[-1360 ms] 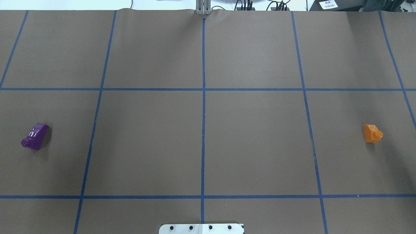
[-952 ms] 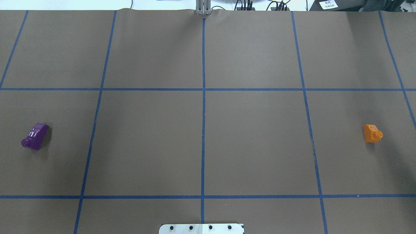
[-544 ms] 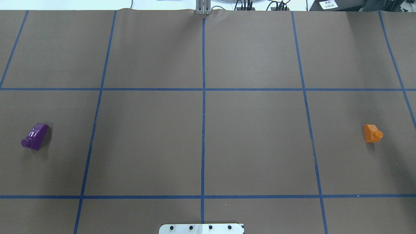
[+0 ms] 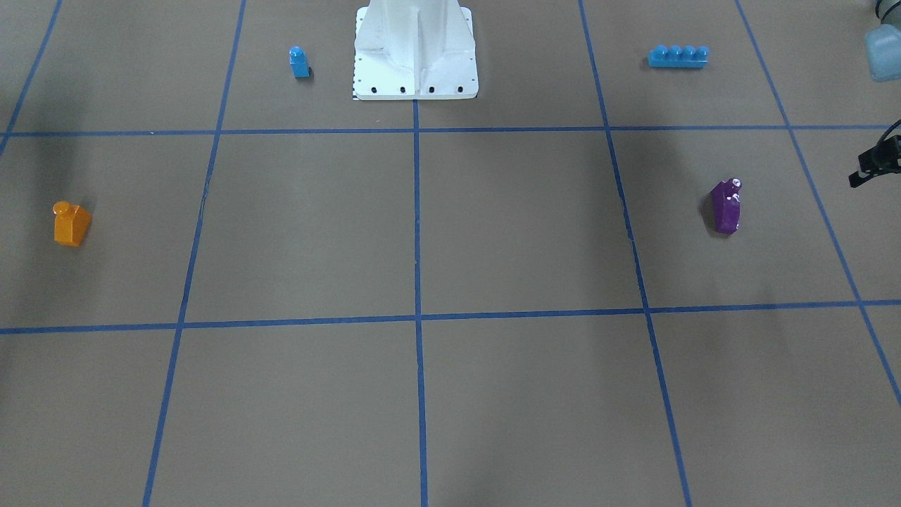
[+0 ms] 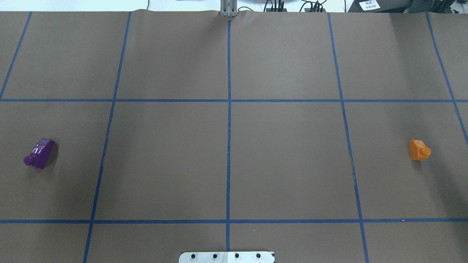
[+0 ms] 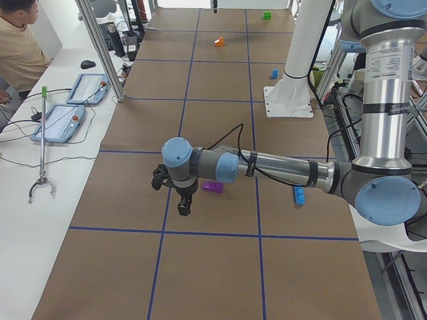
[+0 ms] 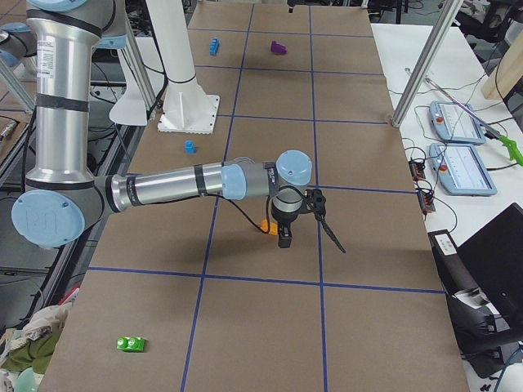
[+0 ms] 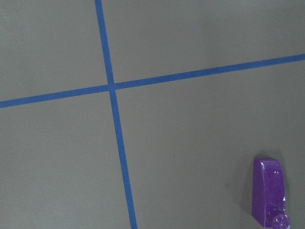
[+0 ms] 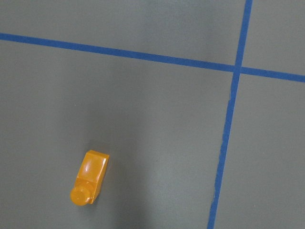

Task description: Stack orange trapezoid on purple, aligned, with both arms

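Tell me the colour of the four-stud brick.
The brick is blue; the exterior front-facing view shows it best.

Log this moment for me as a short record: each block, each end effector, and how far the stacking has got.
orange block: lies alone, far on the robot's right
purple block: lies alone, far on the robot's left
left end effector: hangs near the purple block, not touching it; open or shut unclear
right end effector: hangs near the orange block, not on it; open or shut unclear
stacking: not begun
other items: small blue block and long blue brick, both near the robot's base
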